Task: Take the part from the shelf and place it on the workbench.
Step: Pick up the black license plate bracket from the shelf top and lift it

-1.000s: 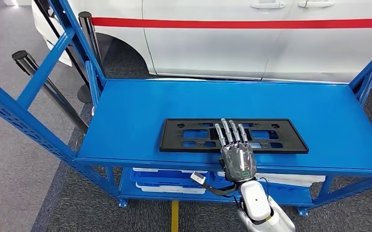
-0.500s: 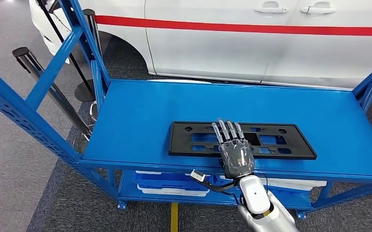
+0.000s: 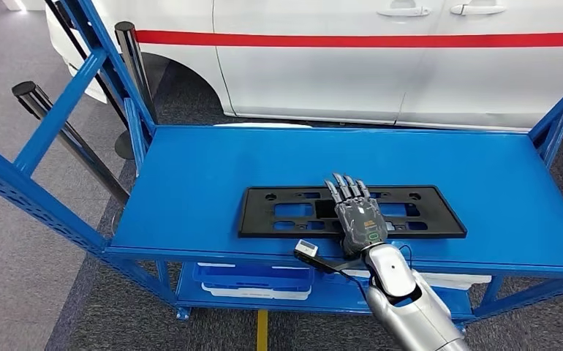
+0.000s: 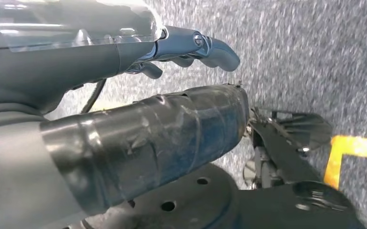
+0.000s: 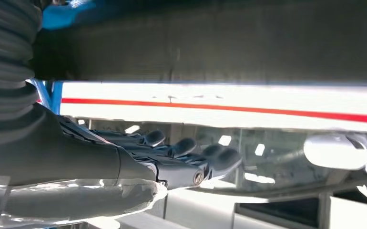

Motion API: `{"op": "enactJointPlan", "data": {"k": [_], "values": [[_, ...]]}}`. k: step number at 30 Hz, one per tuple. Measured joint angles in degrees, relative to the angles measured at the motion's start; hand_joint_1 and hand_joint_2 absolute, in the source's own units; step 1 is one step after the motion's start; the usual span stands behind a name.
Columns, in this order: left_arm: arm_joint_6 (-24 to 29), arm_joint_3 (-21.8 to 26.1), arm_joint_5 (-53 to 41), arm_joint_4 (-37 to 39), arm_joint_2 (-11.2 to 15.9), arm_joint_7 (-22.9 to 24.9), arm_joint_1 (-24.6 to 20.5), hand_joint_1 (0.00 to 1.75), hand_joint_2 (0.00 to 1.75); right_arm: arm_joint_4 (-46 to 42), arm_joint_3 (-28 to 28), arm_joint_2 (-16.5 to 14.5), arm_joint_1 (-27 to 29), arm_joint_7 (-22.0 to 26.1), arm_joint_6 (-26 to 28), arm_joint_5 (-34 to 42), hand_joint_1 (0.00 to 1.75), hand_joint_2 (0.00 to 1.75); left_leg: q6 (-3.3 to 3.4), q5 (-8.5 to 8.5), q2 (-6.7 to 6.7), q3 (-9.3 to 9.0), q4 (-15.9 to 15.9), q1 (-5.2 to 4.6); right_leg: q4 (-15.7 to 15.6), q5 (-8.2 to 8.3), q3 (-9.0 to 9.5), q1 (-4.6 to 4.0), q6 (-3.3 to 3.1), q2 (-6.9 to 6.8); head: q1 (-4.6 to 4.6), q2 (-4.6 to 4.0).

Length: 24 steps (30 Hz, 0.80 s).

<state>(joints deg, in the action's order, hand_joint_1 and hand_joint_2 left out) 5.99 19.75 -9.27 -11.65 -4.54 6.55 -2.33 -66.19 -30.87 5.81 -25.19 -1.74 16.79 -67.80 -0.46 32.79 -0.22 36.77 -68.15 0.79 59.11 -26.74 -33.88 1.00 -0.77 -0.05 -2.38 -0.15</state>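
- Black part (image 3: 348, 210) lies flat on your blue shelf (image 3: 205, 164), near its front edge.
- Right hand (image 3: 357, 216) hovers above the part's middle, fingers (image 5: 186, 145) straight and close together, gripping nothing.
- Left hand (image 4: 138, 95) hangs over grey floor (image 4: 315, 57); fingers slightly curled, apart, holding nothing.

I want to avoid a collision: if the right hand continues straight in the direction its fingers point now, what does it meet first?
The right hand lies over the black part, fingers pointing toward the back of the blue shelf. Beyond the part's far edge is bare shelf, so the way looks free there. Past that stands the white car; depth is unclear.
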Motion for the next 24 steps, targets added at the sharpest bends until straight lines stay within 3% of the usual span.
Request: {"op": "enactJointPlan", "data": {"k": [2, 3, 5, 7, 10, 11, 13, 15, 17, 18, 19, 22, 24], "values": [[-0.2, 0.2, -0.2, 0.0, 0.0, 0.0, 0.1, 0.00, 0.00, 1.6, -0.2, 0.0, -1.6, 0.9, -1.5, 2.0, 0.00, 1.75, -0.13, 1.78, 0.00, 3.03, -5.9, 0.03, 0.0, -0.05, 0.03, -0.17, -0.18, 0.01, 0.00, 0.00], [-0.3, 0.3, -0.4, 0.0, 0.0, 0.0, 0.2, 0.00, 0.00, 2.6, -0.3, 0.0, -2.5, 1.3, -2.3, 3.1, 0.00, 1.75, -0.12, 0.97, 0.00, 3.17, -5.9, 0.03, 0.0, -0.06, 0.10, -0.21, -0.19, 0.05, -0.01, 0.00], [-0.4, 0.5, -0.6, 0.0, 0.0, -0.1, 0.1, 0.00, 0.00, 4.6, -0.4, 0.0, -4.6, 1.9, -3.6, 5.4, 0.00, 1.75, 0.11, -3.01, 0.02, 0.62, -0.1, 0.04, 0.1, -0.14, 0.33, -0.23, -0.10, 0.14, -0.01, 0.00], [-0.5, 0.7, -0.8, 0.0, 0.1, -0.2, 0.0, 0.00, 0.00, 7.2, -0.4, 0.0, -6.8, 2.5, -4.8, 7.8, 0.00, 1.75, 0.53, -5.60, 0.00, -2.48, 6.7, -0.10, 0.3, -0.28, 0.36, -0.41, 0.25, 0.19, -0.02, 0.00], [-0.6, 0.9, -1.1, 0.0, 0.1, -0.3, -0.1, 0.00, 0.00, 11.7, -0.4, 0.0, -10.1, 3.4, -6.1, 10.4, 0.00, 1.75, 1.18, -5.88, -0.09, -3.43, 9.2, -0.32, 0.2, -0.10, 0.19, -0.61, 1.15, 0.23, -0.05, 0.00], [-0.6, 1.0, -1.2, 0.0, 0.1, -0.4, -0.1, 0.00, 0.00, 13.2, -0.4, 0.0, -11.1, 3.6, -6.5, 11.0, 0.10, 1.75, 1.51, -6.06, -0.04, -3.50, 9.4, -0.23, 0.3, -0.18, 0.20, -0.55, 1.46, 0.22, -0.05, 0.00], [-0.6, 1.2, -1.5, 0.0, 0.1, -0.6, -0.1, 0.00, 0.00, 16.0, -0.4, 0.0, -12.8, 4.1, -7.3, 12.1, 0.97, 1.75, 2.33, -6.44, 0.06, -3.72, 9.9, -0.03, 2.4, -1.70, -0.65, -0.46, 1.94, 0.21, -0.05, 0.00], [-0.8, 1.5, -1.6, 0.0, 0.1, -0.8, -0.1, 0.00, 0.00, 19.0, -0.4, 0.0, -14.1, 4.6, -7.9, 12.9, 1.75, 1.75, 2.85, -6.61, 0.09, -3.73, 10.1, -0.04, 8.8, -5.10, -3.58, -0.32, 2.25, 0.20, -0.05, 0.00], [-0.9, 1.7, -1.6, 0.0, 0.1, -1.1, -0.2, 0.00, 0.00, 21.6, -0.4, 0.0, -14.6, 5.0, -8.1, 13.4, 1.74, 1.75, 3.01, -6.61, 0.04, -3.71, 10.1, -0.09, 15.3, -7.47, -6.77, -0.22, 2.50, 0.20, -0.05, 0.00], [-0.9, 1.8, -1.7, 0.0, 0.1, -1.2, -0.1, 0.00, 0.00, 22.4, -0.4, 0.0, -14.8, 5.2, -8.1, 13.6, 1.74, 1.75, 3.03, -6.58, 0.00, -3.75, 10.0, -0.09, 16.3, -7.21, -7.30, -0.17, 2.59, 0.19, -0.05, 0.00], [-0.9, 1.8, -1.7, 0.0, 0.1, -1.4, -0.1, 0.00, 0.44, 23.1, -0.4, 0.0, -15.0, 5.4, -8.1, 13.8, 1.73, 1.75, 3.00, -6.54, -0.03, -3.81, 10.0, -0.09, 15.2, -5.94, -6.85, -0.13, 2.60, 0.19, -0.06, 0.00], [-0.9, 1.9, -2.0, 0.0, 0.1, -2.5, -0.1, 0.00, 1.75, 25.2, -0.4, -0.1, -16.2, 5.9, -7.9, 14.2, 1.73, 1.75, 2.65, -6.28, -0.09, -3.95, 9.7, -0.21, 4.2, -0.59, -1.66, -0.25, 2.05, 0.11, -0.05, 0.00], [-0.9, 2.0, -2.3, 0.0, 0.1, -3.5, -0.1, 0.00, 1.75, 26.1, -0.4, -0.1, -16.9, 6.1, -7.8, 14.4, 1.73, 1.75, 2.09, -6.18, -0.15, -3.94, 9.7, -0.30, 0.2, 0.17, 0.18, -0.61, 1.60, 0.08, -0.04, 0.00]]}}
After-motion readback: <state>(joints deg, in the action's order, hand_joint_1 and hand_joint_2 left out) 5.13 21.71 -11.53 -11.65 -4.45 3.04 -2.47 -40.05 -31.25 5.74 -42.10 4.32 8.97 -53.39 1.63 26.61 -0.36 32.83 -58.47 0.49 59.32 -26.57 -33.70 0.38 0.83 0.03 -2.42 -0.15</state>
